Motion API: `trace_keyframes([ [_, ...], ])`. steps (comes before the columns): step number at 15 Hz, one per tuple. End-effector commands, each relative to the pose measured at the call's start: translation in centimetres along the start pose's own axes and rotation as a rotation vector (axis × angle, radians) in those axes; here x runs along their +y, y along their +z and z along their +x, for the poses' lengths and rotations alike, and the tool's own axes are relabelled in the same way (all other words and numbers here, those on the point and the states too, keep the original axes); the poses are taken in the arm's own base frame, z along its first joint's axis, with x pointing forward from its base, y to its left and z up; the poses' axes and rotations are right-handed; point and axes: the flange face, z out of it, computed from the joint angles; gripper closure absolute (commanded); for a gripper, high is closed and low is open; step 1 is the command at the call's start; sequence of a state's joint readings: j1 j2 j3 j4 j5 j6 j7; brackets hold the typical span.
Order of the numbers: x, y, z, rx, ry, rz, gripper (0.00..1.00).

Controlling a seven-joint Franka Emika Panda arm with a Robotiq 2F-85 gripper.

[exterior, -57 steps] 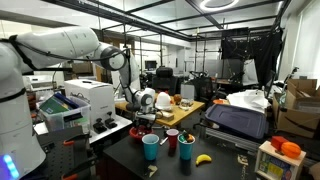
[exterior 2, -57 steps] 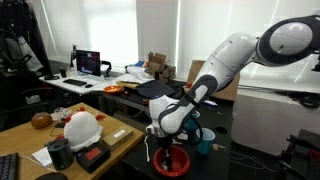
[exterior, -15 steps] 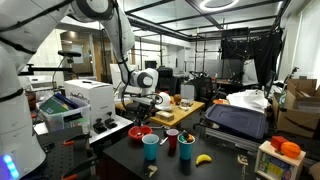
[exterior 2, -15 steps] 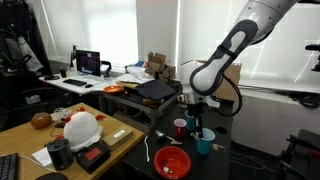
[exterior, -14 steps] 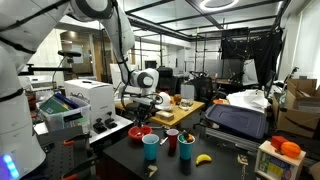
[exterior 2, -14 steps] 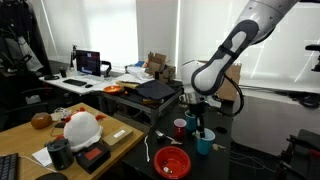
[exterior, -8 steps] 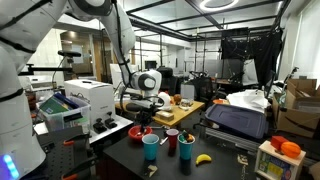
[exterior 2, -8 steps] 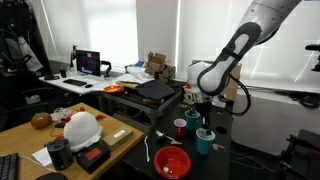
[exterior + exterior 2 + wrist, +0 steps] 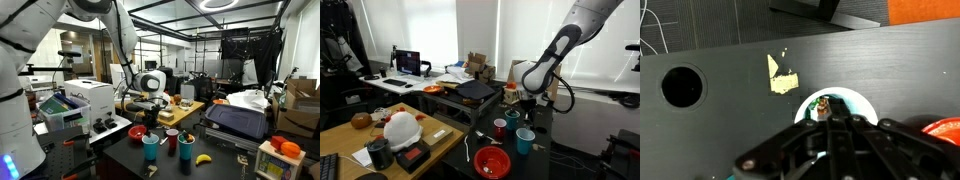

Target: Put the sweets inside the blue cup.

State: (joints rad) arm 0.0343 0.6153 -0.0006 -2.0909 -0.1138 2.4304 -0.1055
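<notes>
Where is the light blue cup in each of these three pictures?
Exterior view: blue cup low, left of centre, under the hand.
Exterior view: low, right of centre, under the hand.
Wrist view: pale round rim below centre.
Landmark: the hand above it.

Claw [image 9: 152, 124] hangs right over the cup [image 9: 151, 148] on the counter [image 9: 120, 162]. Bowl [image 9: 139, 132] sits just beside the cup, and the banana [image 9: 204, 158] lies off on the cup's other side.
</notes>
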Motion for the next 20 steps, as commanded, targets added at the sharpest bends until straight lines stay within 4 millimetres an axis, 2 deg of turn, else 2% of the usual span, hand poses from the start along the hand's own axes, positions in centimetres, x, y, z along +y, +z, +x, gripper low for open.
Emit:
trace_keyframes([
  [1, 0.0, -0.5, -0.5, 0.021, 0.050, -0.027, 1.00],
  [3, 0.0, -0.4, -0.4, 0.017, 0.064, -0.024, 1.00],
  [4, -0.2, -0.3, -0.4, 0.013, 0.060, -0.018, 0.74],
  [6, -0.4, -0.5, -0.5, 0.015, 0.057, -0.004, 0.66],
  [10, -1.0, -1.9, -0.6, 0.048, 0.044, 0.020, 0.35],
  [12, -2.2, -3.0, 0.1, 0.070, 0.029, 0.008, 0.20],
  [15, -5.2, -4.4, 1.6, 0.093, -0.028, -0.015, 0.01],
  [20, -10.9, -4.6, 4.0, 0.118, -0.157, -0.041, 0.00],
])
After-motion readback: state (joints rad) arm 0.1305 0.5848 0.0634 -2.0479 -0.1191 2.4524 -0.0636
